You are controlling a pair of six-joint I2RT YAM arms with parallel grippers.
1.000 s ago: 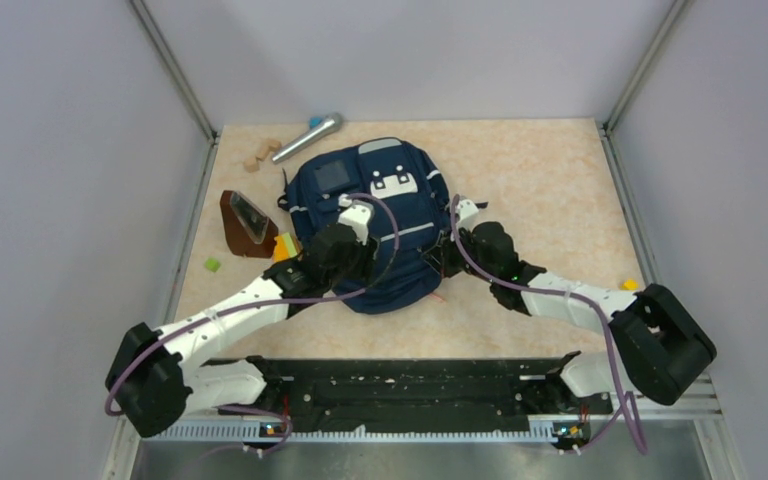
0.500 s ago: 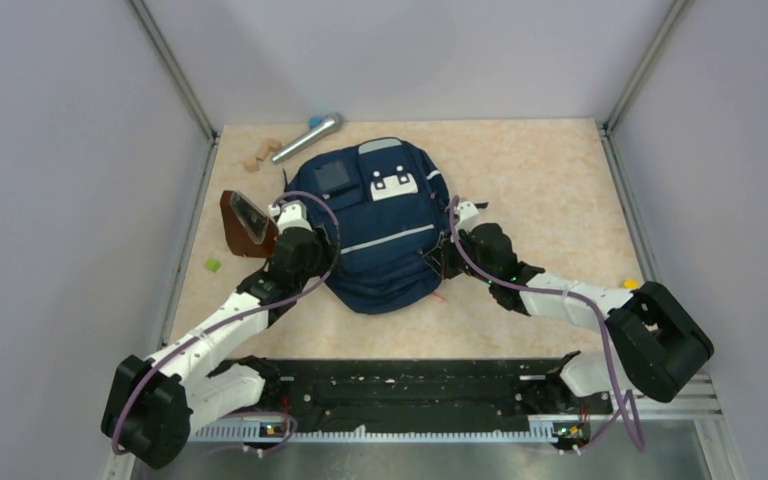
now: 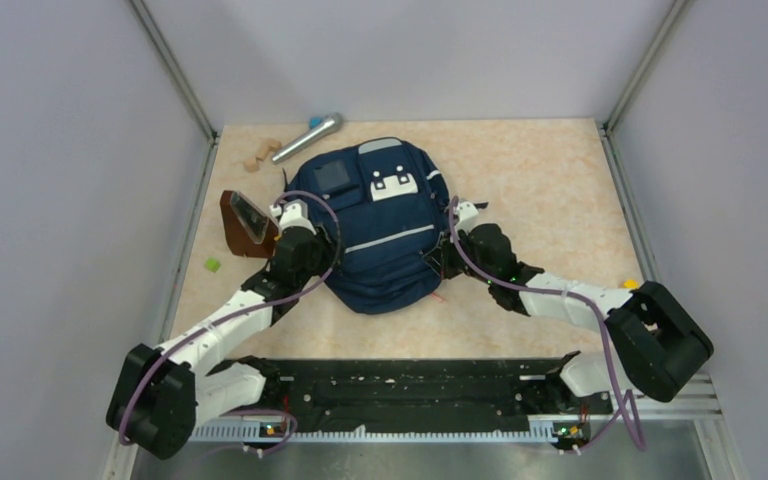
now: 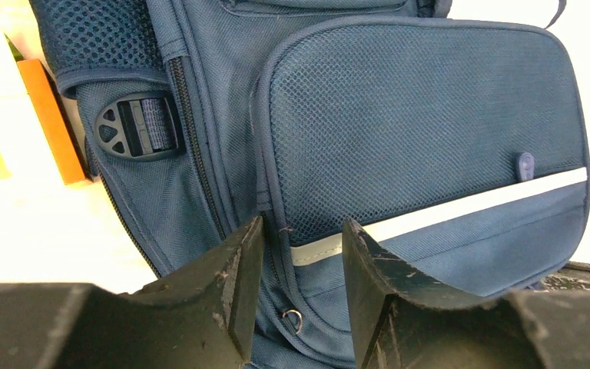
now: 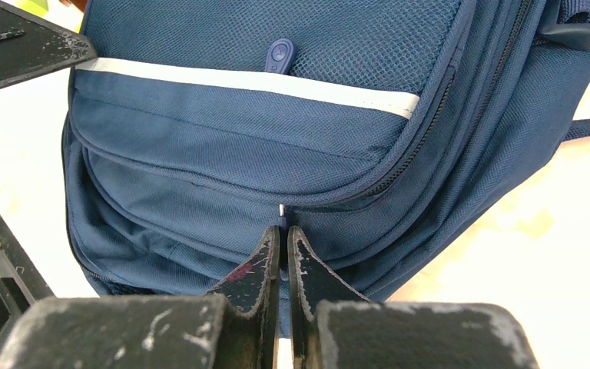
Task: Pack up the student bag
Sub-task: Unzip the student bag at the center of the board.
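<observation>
Now | student bag (image 3: pixel 380 240): likely soft, floppy; grab by zipper pull (image 5: pixel 281 215) | right gripper (image 5: pixel 283 242) clamped on that pull | left gripper (image 4: pixel 303 234) apart above bag

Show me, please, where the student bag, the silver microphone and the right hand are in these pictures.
student bag (image 3: pixel 387 272): top view, navy front panel below the grey stripe.
silver microphone (image 3: pixel 306 138): top view, middle of its handle.
right hand (image 5: pixel 283 231): right wrist view, midway between its closed fingertips.

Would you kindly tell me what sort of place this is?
Probably a lab robot cell: plain grey walls enclose a tabletop, arms bolted to a rail, the student bag as prop.
</observation>
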